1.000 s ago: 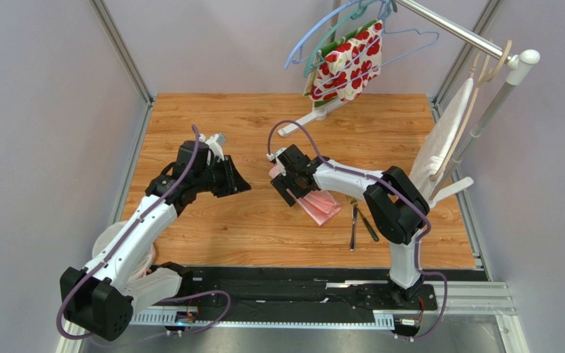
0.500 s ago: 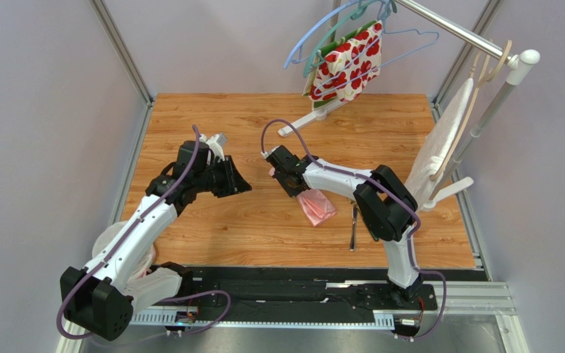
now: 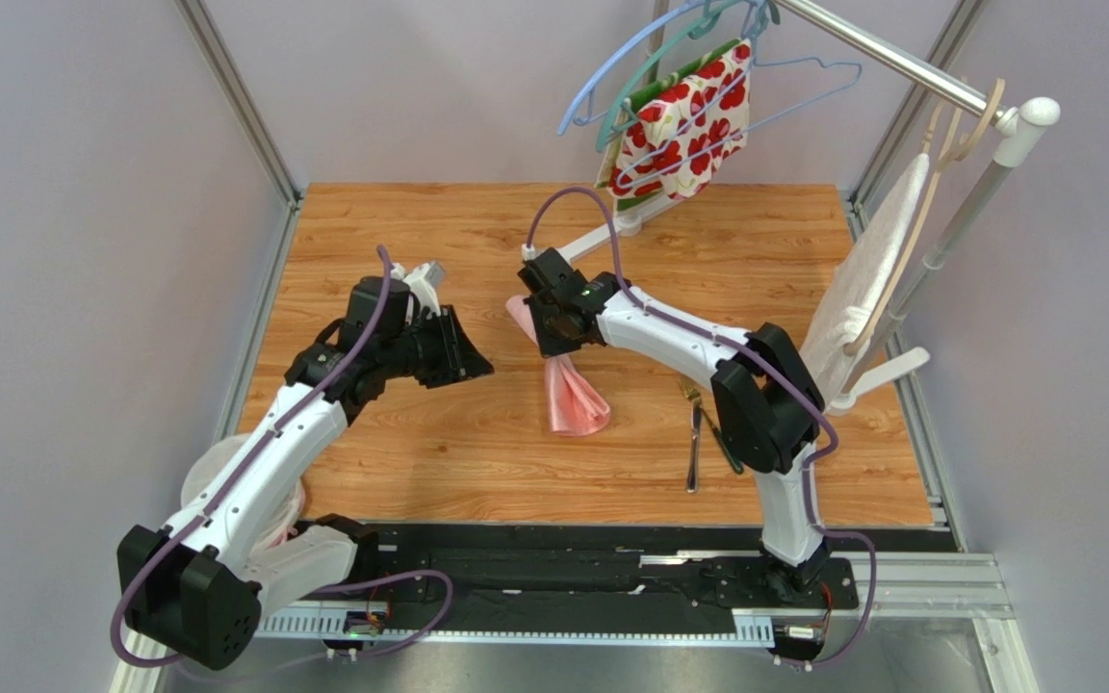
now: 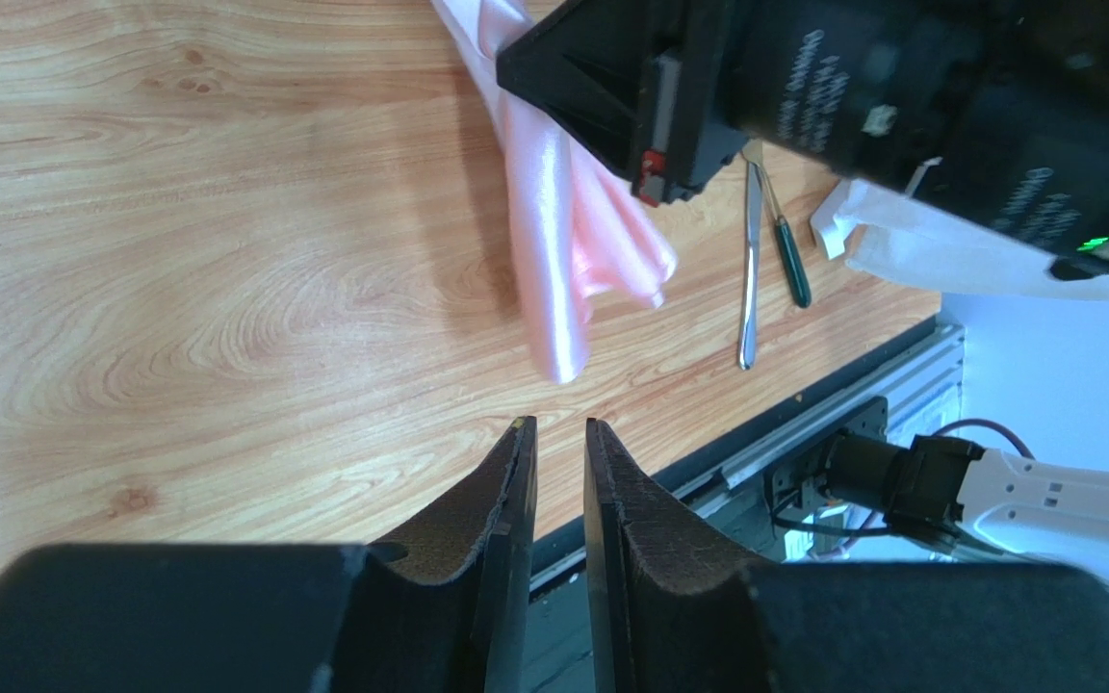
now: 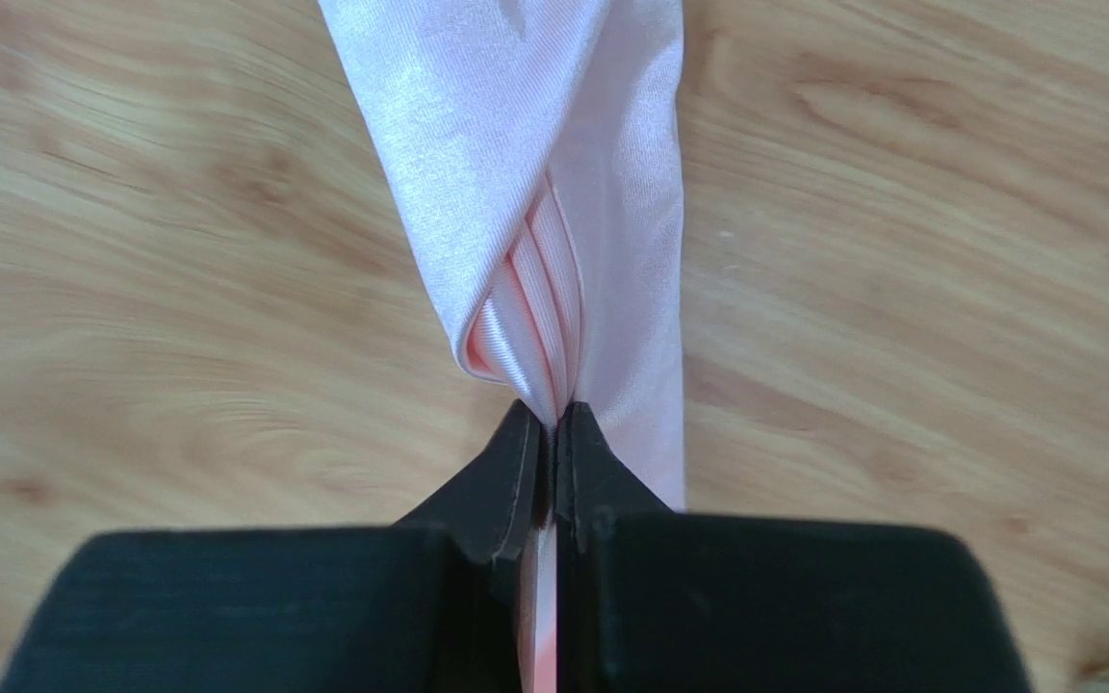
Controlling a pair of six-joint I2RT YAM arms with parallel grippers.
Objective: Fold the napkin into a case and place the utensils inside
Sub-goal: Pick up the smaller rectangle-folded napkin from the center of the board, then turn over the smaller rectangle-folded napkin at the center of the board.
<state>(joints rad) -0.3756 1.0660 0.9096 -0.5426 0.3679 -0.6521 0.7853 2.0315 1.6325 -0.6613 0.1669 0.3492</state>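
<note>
The light-pink napkin point(image 3: 572, 397) hangs in a bunched fold from my right gripper point(image 3: 546, 338), which is shut on its middle above the wooden table point(image 3: 416, 231). In the right wrist view the jaws point(image 5: 553, 422) pinch several pleats of the napkin point(image 5: 546, 159). My left gripper point(image 3: 468, 363) hovers to the left of the napkin, its jaws point(image 4: 558, 428) a narrow gap apart with nothing between them. The left wrist view shows the napkin point(image 4: 558, 246) ahead of them. The utensils lie to the right: a silver knife point(image 3: 694, 441) and a gold fork with a dark green handle.
A clothes rail at the back right carries hangers with a red-and-white floral cloth point(image 3: 683, 130) and a white cloth point(image 3: 871, 282). Its white foot point(image 3: 597, 238) rests on the table. A black rail point(image 3: 589, 542) runs along the near edge.
My right gripper closed on the napkin and lifted it up and toward the back left, so the flat folded cloth now hangs bunched. The left arm has not moved.
</note>
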